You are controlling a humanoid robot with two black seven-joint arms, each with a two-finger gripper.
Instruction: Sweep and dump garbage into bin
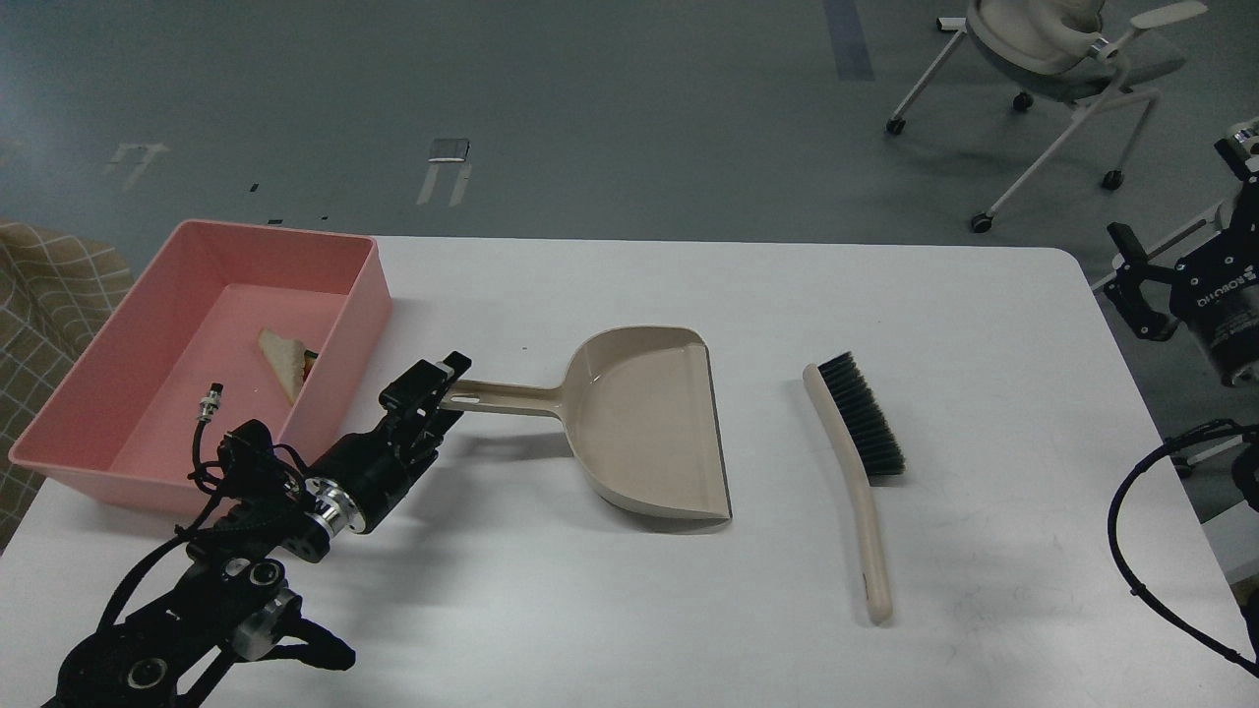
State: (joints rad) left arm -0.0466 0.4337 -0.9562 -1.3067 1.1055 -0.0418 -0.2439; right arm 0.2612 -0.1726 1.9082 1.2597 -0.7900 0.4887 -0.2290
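Observation:
The pink bin (pixel 339 339) stands at the table's left rear. The bread slice (pixel 282 359) lies inside it. A small yellowish scrap (pixel 310 365) shows beside the slice, mostly hidden by the bin's wall. The beige dustpan (pixel 644 423) rests flat and empty on the table, its handle pointing left. My left gripper (pixel 430 385) is at the end of that handle with its fingers spread, just off it. My right gripper (pixel 1129 280) hangs off the table's right edge, open and empty.
A beige hand brush with black bristles (pixel 858 442) lies on the white table (pixel 610 610), to the right of the dustpan. An office chair (pixel 1052 59) stands on the floor behind. A black cable (pixel 1131 551) loops at the right edge.

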